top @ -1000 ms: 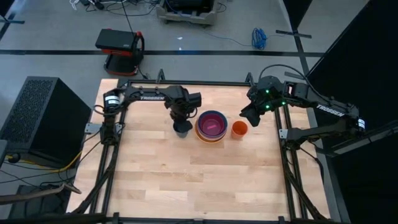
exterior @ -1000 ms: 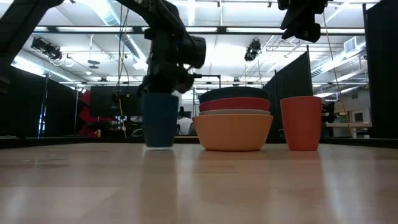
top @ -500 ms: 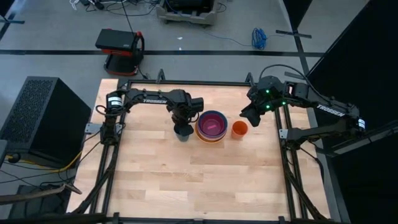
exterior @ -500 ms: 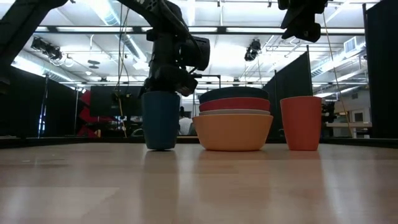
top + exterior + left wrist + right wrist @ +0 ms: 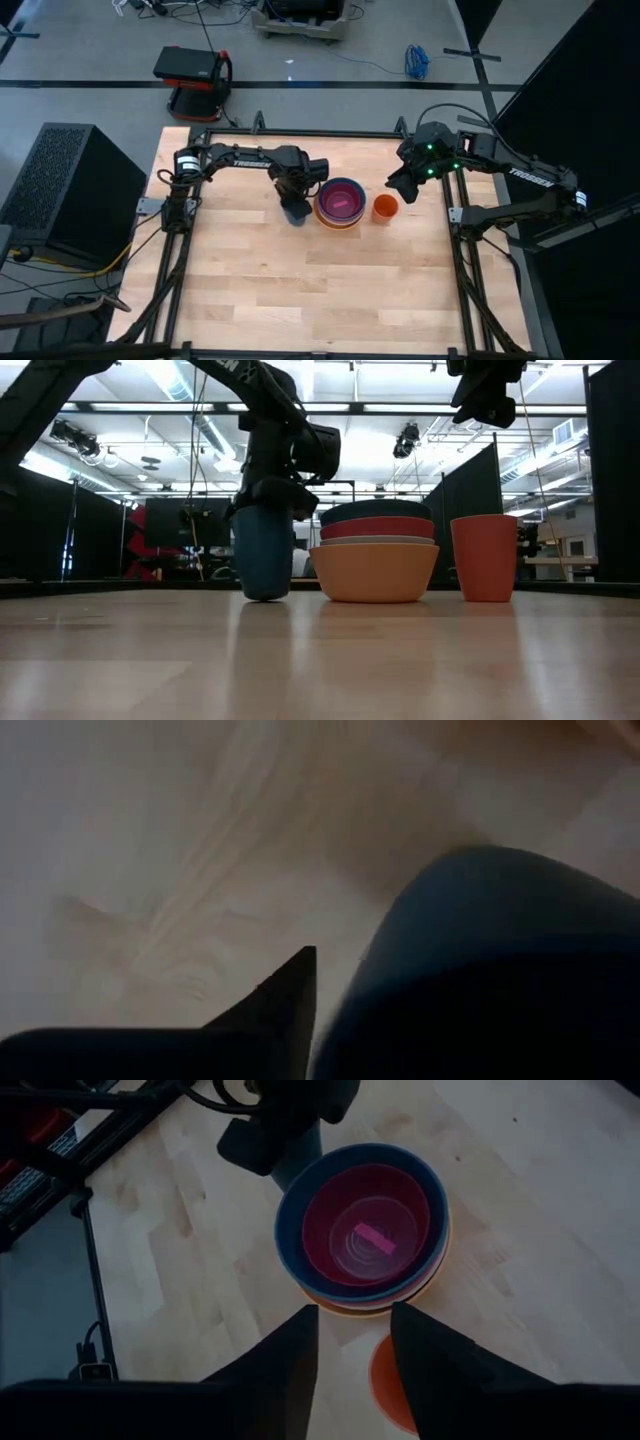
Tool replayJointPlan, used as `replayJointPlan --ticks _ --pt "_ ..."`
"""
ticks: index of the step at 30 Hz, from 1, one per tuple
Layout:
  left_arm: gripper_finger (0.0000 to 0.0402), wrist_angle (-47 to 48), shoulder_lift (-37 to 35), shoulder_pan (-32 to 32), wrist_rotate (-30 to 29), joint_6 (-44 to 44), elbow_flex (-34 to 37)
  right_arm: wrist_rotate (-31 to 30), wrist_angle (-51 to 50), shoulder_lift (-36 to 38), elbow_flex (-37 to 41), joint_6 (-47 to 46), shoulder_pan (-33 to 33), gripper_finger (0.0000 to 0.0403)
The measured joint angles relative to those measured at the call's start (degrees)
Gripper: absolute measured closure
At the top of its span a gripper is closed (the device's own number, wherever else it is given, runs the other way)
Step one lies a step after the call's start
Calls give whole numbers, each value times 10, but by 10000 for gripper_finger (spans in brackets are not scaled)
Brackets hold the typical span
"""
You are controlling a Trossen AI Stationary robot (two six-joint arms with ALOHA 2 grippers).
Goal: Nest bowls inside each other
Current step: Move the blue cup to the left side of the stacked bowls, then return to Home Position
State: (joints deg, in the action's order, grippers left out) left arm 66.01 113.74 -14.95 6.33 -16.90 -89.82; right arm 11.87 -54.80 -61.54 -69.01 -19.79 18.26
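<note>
Around the dark blue cup (image 5: 263, 553) the left gripper (image 5: 295, 207) sits low, though I cannot tell whether its fingers grip or have let go. Just beside it stand the bowls (image 5: 341, 203), nested on the table (image 5: 300, 290): orange lowest, magenta-pink innermost. Beyond them is an orange cup (image 5: 385, 208). High above the table near that cup hangs the right gripper (image 5: 401, 188), fingers narrowly parted, empty.

A nested stack of round plastic bowls (image 5: 340, 203), magenta-pink innermost, sits between a small dark blue cup (image 5: 296, 212) and a small orange cup (image 5: 385, 208).
</note>
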Motion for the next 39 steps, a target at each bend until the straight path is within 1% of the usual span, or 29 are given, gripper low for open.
replayJointPlan --ticks 5,6,8,14,15,17,35,39 --pt "267 -1 1 0 8 -4 -7 -1 0 0 0 2 0 293" --pt "271 0 1 0 11 -3 -13 -1 0 0 0 4 0 292" --pt "291 7 1 0 14 -1 -26 -1 0 0 0 4 1 289" --pt "385 12 0 0 16 4 -47 -1 0 0 0 4 11 284" --pt "393 12 0 0 17 6 -48 -1 0 0 0 5 13 286" --pt "394 13 0 0 17 6 -48 2 0 0 0 6 15 289" --pt "220 49 -1 -1 11 18 -48 3 0 0 0 7 15 284" --pt "181 51 -16 -2 11 22 -48 3 0 0 0 8 15 285"
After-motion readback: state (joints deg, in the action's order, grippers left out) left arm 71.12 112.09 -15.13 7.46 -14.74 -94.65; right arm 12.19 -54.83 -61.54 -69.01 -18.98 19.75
